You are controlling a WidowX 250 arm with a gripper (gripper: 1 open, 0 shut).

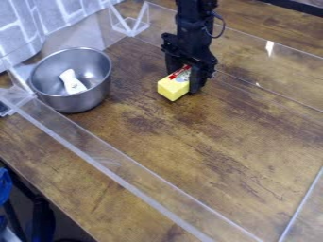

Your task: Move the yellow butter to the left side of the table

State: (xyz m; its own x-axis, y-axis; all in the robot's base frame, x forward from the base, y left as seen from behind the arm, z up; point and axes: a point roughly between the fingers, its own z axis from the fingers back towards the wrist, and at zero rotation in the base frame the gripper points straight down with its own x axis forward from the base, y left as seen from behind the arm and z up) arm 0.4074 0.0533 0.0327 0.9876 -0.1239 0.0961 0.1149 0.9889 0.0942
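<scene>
Far left edge: we see a dark blue shape cut off by the frame; we cannot tell what it is.
Upper left corner: a pale, grid-patterned cloth or panel, only partly in view.
Metal bowl: round, shiny steel, standing on the desk well apart from the butter; a small whitish object lies inside, too blurred for us to name.
Clear plastic strips: long, glassy rails that run diagonally across the wood, one passing just below the bowl.
Desk: dark brown wood grain with pale worn patches; its near and right parts run out of frame.
Yellow butter: small bright yellow block with squared edges, near the middle of the desk toward the back, to the right of the bowl. Its upper end is hidden behind the fingers, and we glimpse a bit of red and white there.
End effector: black, pointing straight down, its fingers pressed in on the upper end of the yellow butter, pinching it.
Arm: black, rising out of the top edge, so we see only its lower part.
</scene>
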